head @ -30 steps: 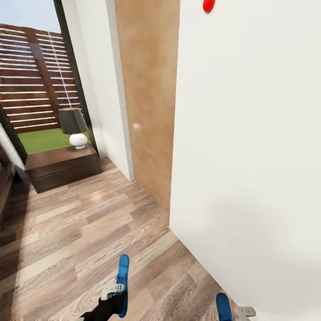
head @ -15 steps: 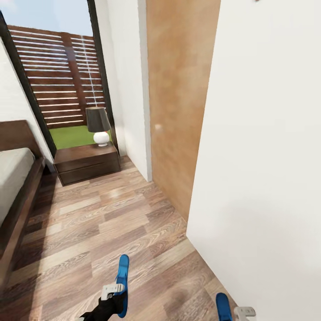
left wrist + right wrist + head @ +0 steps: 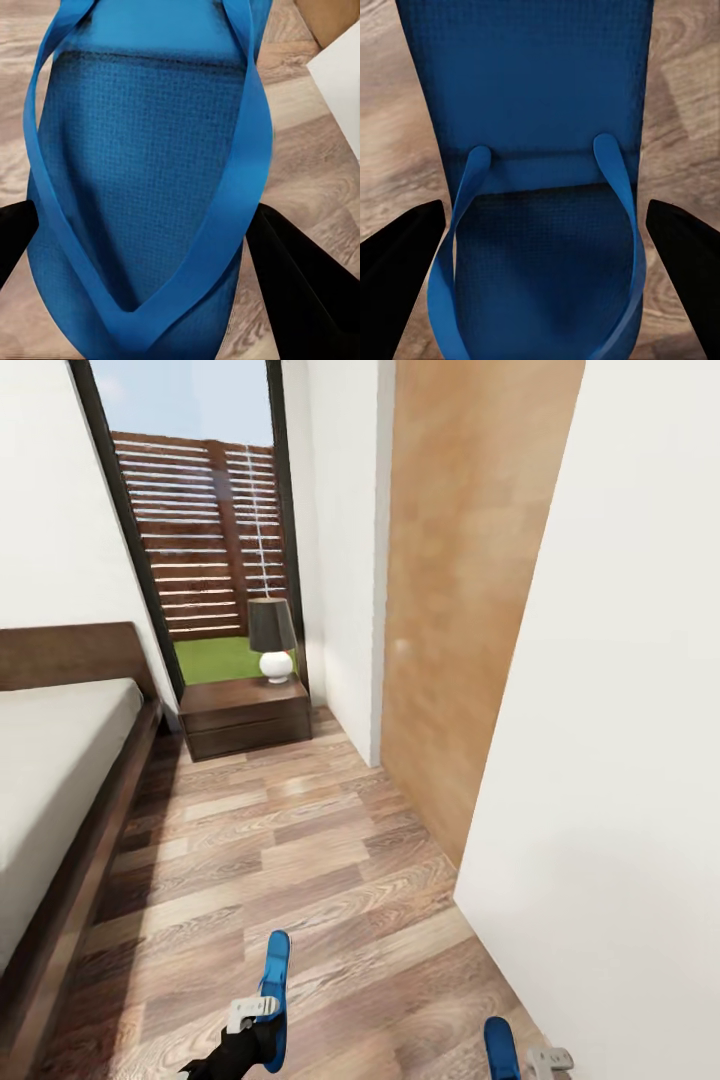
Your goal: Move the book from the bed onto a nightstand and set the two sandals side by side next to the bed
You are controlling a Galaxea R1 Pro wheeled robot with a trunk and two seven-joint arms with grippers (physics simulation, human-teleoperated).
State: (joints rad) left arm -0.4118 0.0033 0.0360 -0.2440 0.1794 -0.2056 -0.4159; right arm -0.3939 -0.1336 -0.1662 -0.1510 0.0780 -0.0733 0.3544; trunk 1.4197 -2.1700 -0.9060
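Note:
Two blue sandals are held up over the wood floor. My left gripper (image 3: 252, 1028) is shut on one sandal (image 3: 275, 975), whose blue straps (image 3: 225, 217) run between the black fingers (image 3: 304, 289). My right gripper (image 3: 535, 1062) is shut on the other sandal (image 3: 500, 1048), seen close up as a blue sole (image 3: 532, 97) between two fingers (image 3: 397, 266). The bed (image 3: 50, 780) lies at the left with its dark frame and headboard. A nightstand (image 3: 245, 718) stands beyond it under the window. The book is out of view.
A lamp (image 3: 272, 640) with a dark shade and a white base stands on the nightstand. A white wall (image 3: 620, 760) and a tan wooden panel (image 3: 470, 610) close in on the right. A strip of wood floor (image 3: 280, 850) runs between the bed and the wall.
The camera has turned left, so the nightstand and lamp slid right in the picture and the bed came into view. Both sandals stay held in the same place.

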